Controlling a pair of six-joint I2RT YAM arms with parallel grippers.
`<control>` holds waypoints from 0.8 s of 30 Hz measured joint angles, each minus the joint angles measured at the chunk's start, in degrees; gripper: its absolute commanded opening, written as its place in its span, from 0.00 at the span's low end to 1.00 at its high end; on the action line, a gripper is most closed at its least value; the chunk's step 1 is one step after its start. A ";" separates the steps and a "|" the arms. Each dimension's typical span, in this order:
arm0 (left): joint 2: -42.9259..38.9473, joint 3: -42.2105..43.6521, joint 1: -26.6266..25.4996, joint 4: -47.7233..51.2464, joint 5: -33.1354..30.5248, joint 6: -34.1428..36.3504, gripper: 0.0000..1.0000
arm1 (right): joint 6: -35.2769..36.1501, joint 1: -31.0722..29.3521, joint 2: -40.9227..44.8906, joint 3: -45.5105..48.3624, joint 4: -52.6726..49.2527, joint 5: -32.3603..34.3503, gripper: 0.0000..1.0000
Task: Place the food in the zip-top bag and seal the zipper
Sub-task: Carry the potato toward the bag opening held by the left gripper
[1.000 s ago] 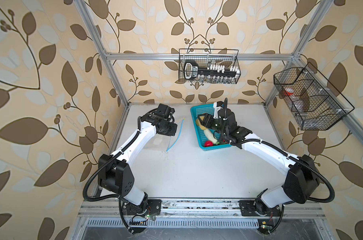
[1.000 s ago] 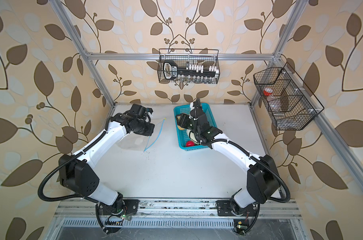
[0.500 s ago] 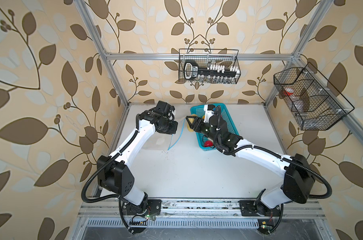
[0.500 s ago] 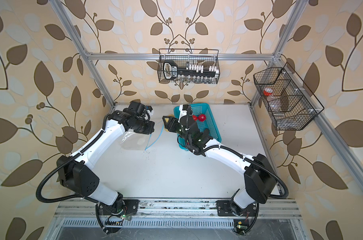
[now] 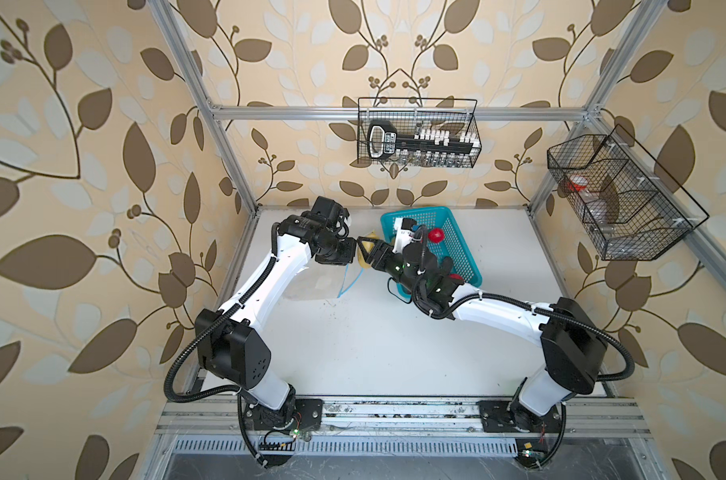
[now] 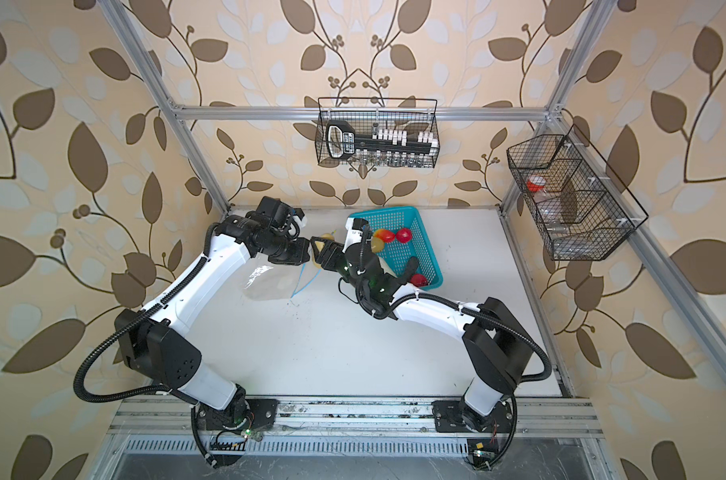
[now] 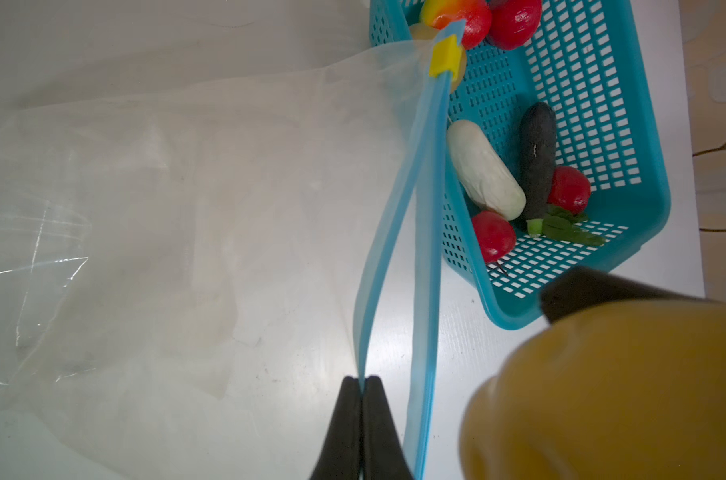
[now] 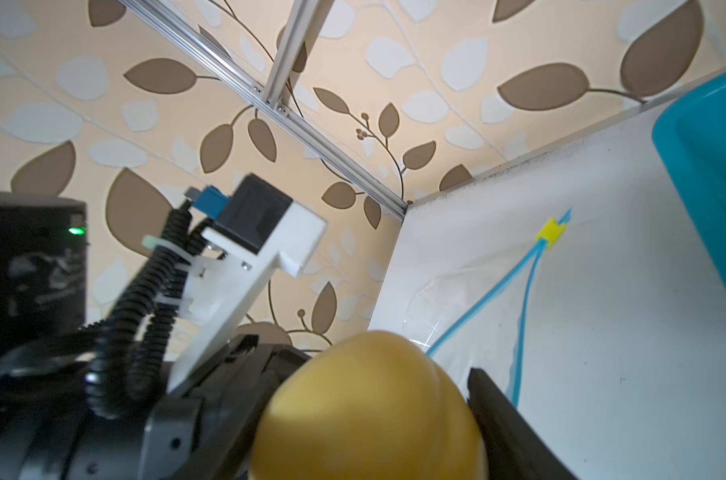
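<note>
Two grippers meet tip to tip over the back left part of the worktop. The left gripper has its jaws pinched tight on one lip of the zipper. It holds that lip up and apart from the other lip, so the mouth gapes in a narrow V that closes at the yellow slider. The rest of the bag sags from the raised lip and lies crinkled on the worktop toward the left edge; in both top views it shows below the left gripper. The right gripper has its jaws spread wide around a potato and clamps it on both sides. It holds the potato clear of the worktop, just beside the parted lips and outside the bag. The basket stands skewed at the back edge near the middle, just beside the slider end of the zipper. In it lie the white vegetable, the eggplant touching it, three red fruits, the leaves, the red-yellow fruit and a second potato.
</note>
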State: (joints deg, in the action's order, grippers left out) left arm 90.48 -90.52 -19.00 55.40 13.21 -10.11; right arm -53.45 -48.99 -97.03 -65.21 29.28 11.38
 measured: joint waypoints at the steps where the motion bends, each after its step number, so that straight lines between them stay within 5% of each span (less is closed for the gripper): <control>1: 0.09 -0.22 0.00 0.09 0.15 -0.31 0.00 | -0.28 -0.20 -0.48 0.02 0.52 0.15 0.22; 24: 0.28 -5.40 0.37 1.90 1.14 -2.45 0.00 | -2.91 -2.34 -2.82 3.08 9.60 3.10 0.20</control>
State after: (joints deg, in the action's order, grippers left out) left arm 90.76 -95.92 -18.63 57.30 14.35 -12.56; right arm -56.36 -51.33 -99.85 -62.13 38.87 14.48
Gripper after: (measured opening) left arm 0.049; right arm 0.653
